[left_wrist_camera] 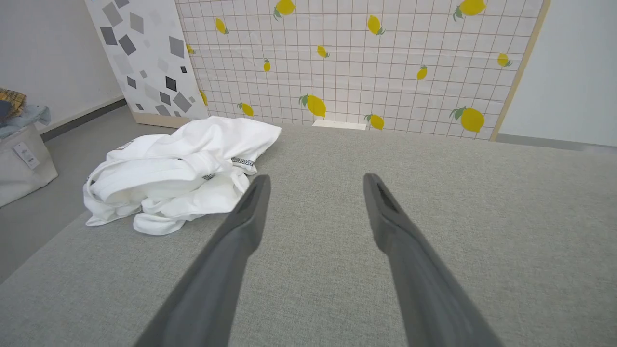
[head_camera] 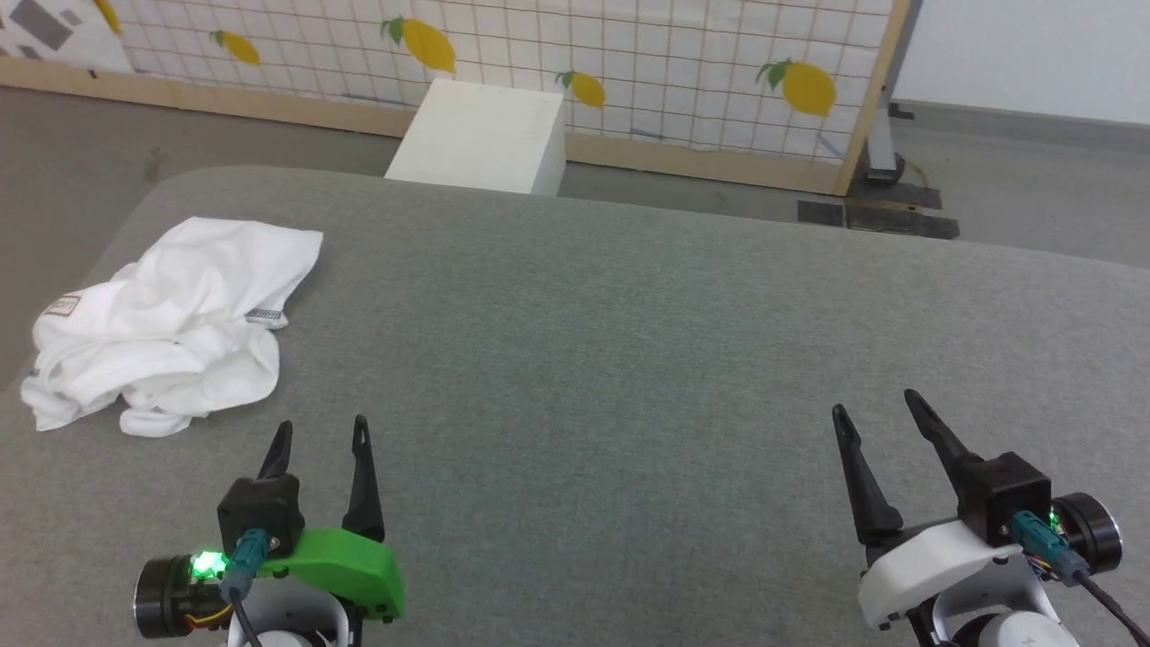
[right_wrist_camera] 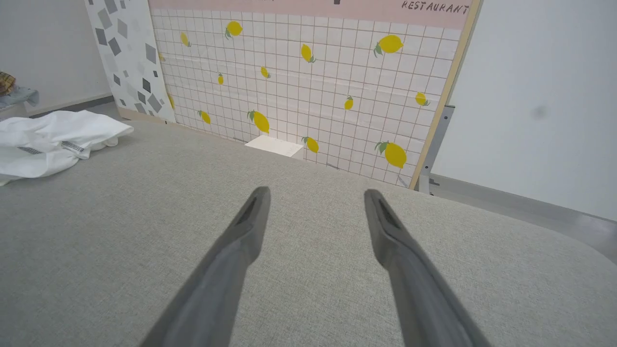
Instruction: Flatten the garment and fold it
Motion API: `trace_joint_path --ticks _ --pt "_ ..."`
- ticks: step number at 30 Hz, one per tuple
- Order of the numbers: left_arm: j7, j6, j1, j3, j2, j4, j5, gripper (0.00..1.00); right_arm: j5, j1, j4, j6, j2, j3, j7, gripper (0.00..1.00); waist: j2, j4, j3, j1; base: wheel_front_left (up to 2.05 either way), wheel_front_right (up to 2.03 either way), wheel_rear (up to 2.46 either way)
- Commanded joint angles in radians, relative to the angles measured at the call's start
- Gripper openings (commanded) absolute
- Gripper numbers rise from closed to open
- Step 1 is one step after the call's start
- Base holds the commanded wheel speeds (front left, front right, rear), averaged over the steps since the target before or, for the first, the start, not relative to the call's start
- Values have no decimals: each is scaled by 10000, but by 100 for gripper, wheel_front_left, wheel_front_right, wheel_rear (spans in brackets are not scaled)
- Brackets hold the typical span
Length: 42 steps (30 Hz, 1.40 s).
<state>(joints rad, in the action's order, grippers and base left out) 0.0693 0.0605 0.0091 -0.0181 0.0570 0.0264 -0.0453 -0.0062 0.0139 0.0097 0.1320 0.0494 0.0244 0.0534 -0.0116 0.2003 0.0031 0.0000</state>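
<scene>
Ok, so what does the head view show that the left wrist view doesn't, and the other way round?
Head view, not left wrist view: the right end effector, open over the grey table, and the screen's metal stand.
Left wrist view, not head view: a pale bag on the floor, with clothes on top.
Both: the crumpled white shirt on the table's left side, untouched, the open left end effector, the lemon-print screen, and the white box behind the table.
</scene>
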Motion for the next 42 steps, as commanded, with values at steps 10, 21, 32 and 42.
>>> trace_joint_path --ticks 10,21,32,42 --pt "301 223 2 -43 20 -18 -167 100 -161 -114 75 -5 4 135 237 100 43 534 78 0 -1 -1 -1" --pt "529 341 -35 -99 13 62 -193 100 -263 -114 95 -6 5 180 395 100 53 1069 103 0 0 0 0" --pt "797 542 -34 -161 0 187 -255 100 -257 -131 89 -7 6 252 622 100 65 1859 116 0 0 0 0" --pt "1102 743 -5 -104 -9 335 -402 100 -220 -127 154 -9 6 275 866 100 79 2739 121 0 0 0 0"
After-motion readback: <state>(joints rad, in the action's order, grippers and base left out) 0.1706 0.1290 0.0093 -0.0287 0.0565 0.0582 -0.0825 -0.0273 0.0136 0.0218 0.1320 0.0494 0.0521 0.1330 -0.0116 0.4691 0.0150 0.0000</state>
